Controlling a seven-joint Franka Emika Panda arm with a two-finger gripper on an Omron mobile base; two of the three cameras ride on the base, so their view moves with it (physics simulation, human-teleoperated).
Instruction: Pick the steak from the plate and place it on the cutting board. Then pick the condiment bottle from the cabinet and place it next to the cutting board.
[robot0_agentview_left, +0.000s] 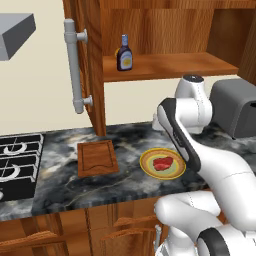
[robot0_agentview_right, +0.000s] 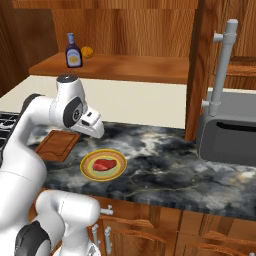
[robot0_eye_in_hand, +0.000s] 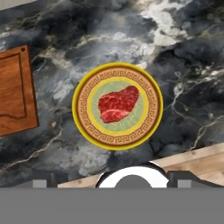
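Note:
The red steak (robot0_eye_in_hand: 118, 104) lies flat in the middle of the yellow-orange plate (robot0_eye_in_hand: 83, 113) on the dark marble counter. My gripper (robot0_agentview_right: 96, 132) hangs well above the counter, just behind the plate (robot0_agentview_right: 87, 167), looking down on it. Its fingertips (robot0_eye_in_hand: 40, 184) stand wide apart, so it is open and empty. The reddish-brown cutting board (robot0_agentview_left: 97, 157) lies bare to the left of the plate (robot0_agentview_left: 145, 162). The dark condiment bottle (robot0_agentview_left: 124, 53) stands upright on the shelf of the open wooden cabinet (robot0_agentview_left: 170, 65), up and to the left of the arm.
A gas hob (robot0_agentview_left: 17, 162) sits left of the board. The cabinet door with its grey bar handle (robot0_agentview_left: 75, 65) stands open above the board. A grey toaster (robot0_agentview_left: 235, 107) is at the right. A small orange thing (robot0_agentview_right: 87, 51) sits beside the bottle.

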